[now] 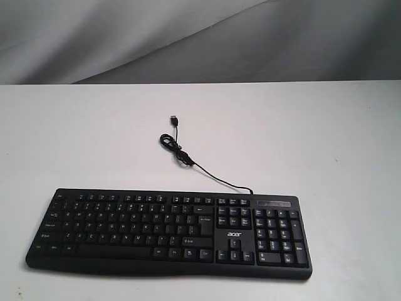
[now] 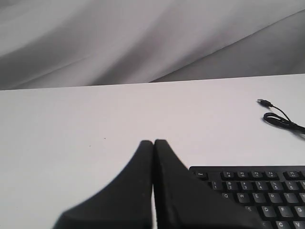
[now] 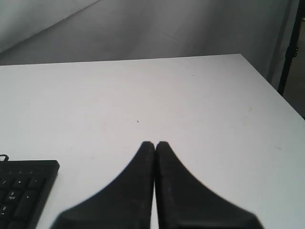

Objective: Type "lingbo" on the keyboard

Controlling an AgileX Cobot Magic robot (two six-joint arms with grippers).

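The black keyboard (image 1: 169,233) with white legends and an "acer" logo lies flat near the table's front edge in the exterior view. Its thin black cable (image 1: 188,160) curls toward the back and ends in a loose USB plug (image 1: 174,118). Neither arm shows in the exterior view. My left gripper (image 2: 154,142) is shut, with nothing between its fingers, above the bare table just off the keyboard's Esc corner (image 2: 252,191). My right gripper (image 3: 155,143) is shut and empty too, off the number-pad end (image 3: 26,188).
The white table (image 1: 313,138) runs back to a grey cloth backdrop (image 1: 188,37). The right wrist view shows the table's side edge (image 3: 274,86) and a black stand leg (image 3: 290,47) beyond it.
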